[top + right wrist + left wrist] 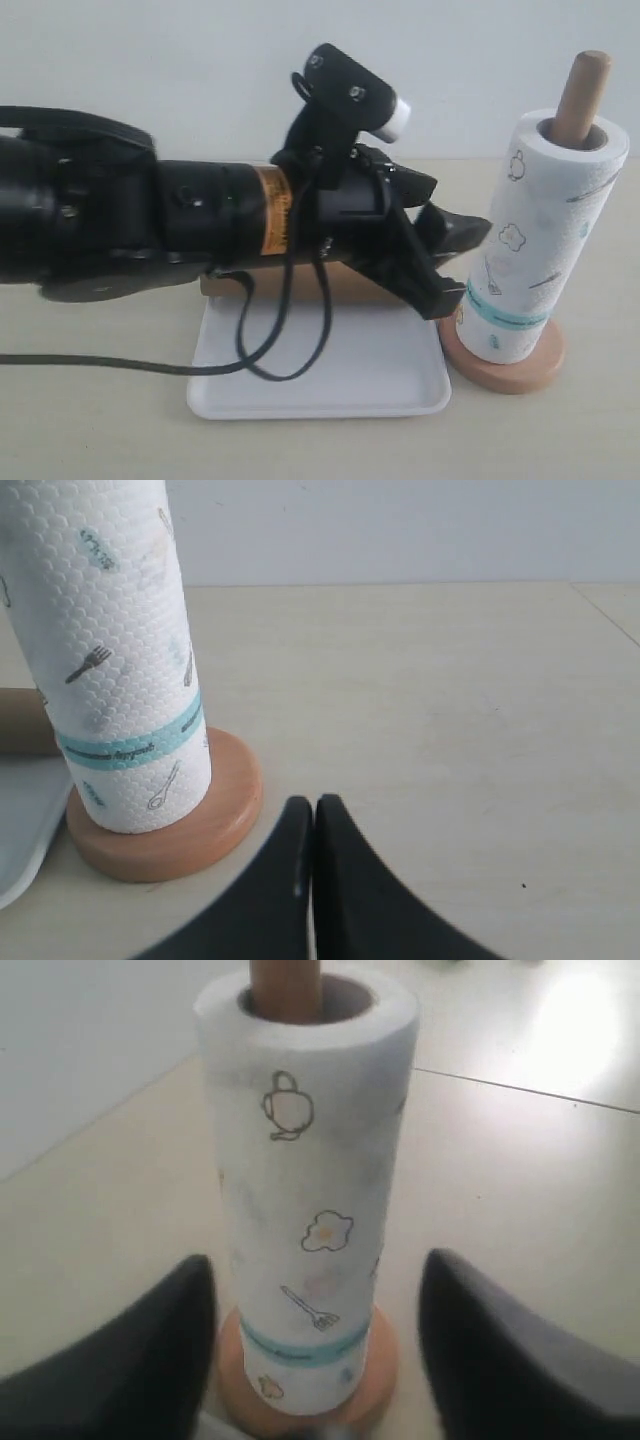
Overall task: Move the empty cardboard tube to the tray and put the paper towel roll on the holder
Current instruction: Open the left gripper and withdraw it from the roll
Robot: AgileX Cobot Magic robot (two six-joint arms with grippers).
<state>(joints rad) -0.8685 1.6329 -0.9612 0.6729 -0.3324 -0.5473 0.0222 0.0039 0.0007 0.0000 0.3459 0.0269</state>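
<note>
The paper towel roll [540, 230] stands upright on the holder [505, 375], with the wooden pole [582, 95] poking out of its core. My left gripper [465, 268] is open just left of the roll's lower part. In the left wrist view its fingers [150, 1360] flank the roll [310, 1160] with a gap on each side. The cardboard tube [345, 288] lies along the far side of the tray [330, 395], mostly hidden behind my left arm. My right gripper [314, 805] is shut and empty, held well above the table.
A black cable [280, 340] from my left arm hangs in loops over the tray. A pale wall runs behind the table. In the right wrist view the tray's corner [20, 810] and the tube's end [20, 720] show beside the holder.
</note>
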